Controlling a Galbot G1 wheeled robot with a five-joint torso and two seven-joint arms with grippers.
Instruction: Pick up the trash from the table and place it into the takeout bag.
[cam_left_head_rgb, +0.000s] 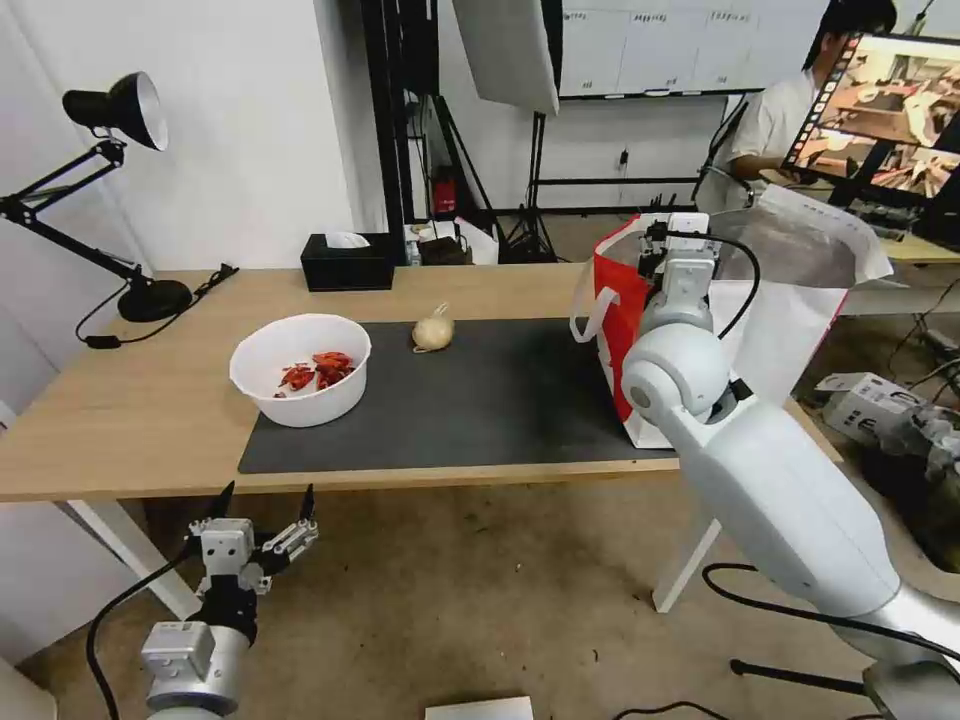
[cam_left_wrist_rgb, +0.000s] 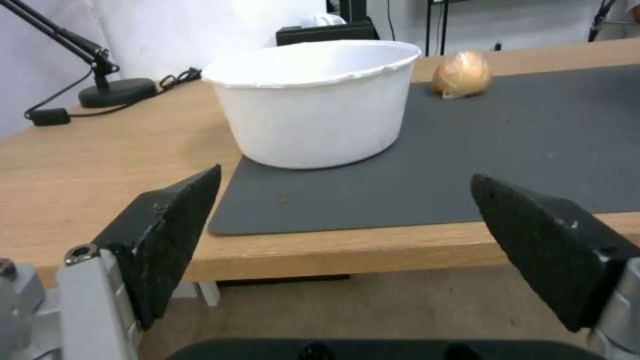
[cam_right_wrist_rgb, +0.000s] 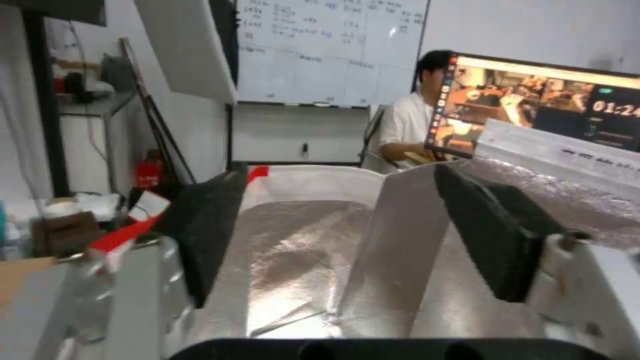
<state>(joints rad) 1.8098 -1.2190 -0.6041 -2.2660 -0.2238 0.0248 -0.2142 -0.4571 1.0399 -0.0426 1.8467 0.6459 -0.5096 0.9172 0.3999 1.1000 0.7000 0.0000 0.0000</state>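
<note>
A white round bowl (cam_left_head_rgb: 300, 368) with red shellfish scraps stands on the left end of the dark grey mat (cam_left_head_rgb: 500, 400); the left wrist view shows its side wall (cam_left_wrist_rgb: 313, 107). A small beige pouch (cam_left_head_rgb: 433, 331) lies on the mat to the right of it, also seen as the pouch (cam_left_wrist_rgb: 462, 74). The white-and-red takeout bag (cam_left_head_rgb: 620, 320) stands open at the table's right end. My right gripper (cam_right_wrist_rgb: 340, 225) hangs open over the bag's foil lining (cam_right_wrist_rgb: 293, 260), nothing between its fingers. My left gripper (cam_left_head_rgb: 265, 500) waits open near the table's front edge, in front of the bowl.
A black tissue box (cam_left_head_rgb: 347, 262) sits at the table's back edge. A black desk lamp (cam_left_head_rgb: 120, 180) and its cable occupy the far left corner. A person sits at a monitor (cam_left_head_rgb: 890, 100) behind the bag. Equipment lies on the floor at the right.
</note>
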